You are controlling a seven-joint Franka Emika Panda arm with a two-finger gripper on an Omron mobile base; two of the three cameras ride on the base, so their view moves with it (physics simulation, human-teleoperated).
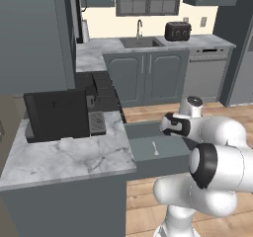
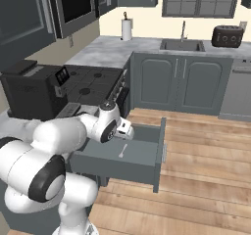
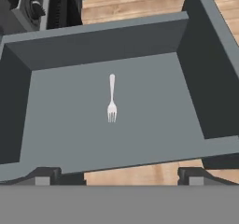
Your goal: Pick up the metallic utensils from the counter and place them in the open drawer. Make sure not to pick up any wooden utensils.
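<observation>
So the fork (image 3: 111,98) is already in the open drawer (image 3: 196,78), lying flat on the drawer floor roughly in the middle, not touching any wall. In the hand view its tines point to about 6 o'clock and its handle to 12. That's one metallic piece done, by the look of it. The knife with the dark handle isn't anywhere in the drawer, so that one looks like it's left to fetch, and nothing wooden has ended up in there either, which is good.

The tool (image 3: 116,176) hangs above the drawer looking straight down into it, fingers spread wide and holding nothing. From the tool, the fork sits at around 12 o'clock in the hand view, well clear of both fingertips (image 3: 43,175). From the right base view the tool (image 2: 125,129) hovers over the near part of the drawer (image 2: 160,153), with the fork (image 2: 122,151) just below it.

Rough guess: about halfway through.
</observation>
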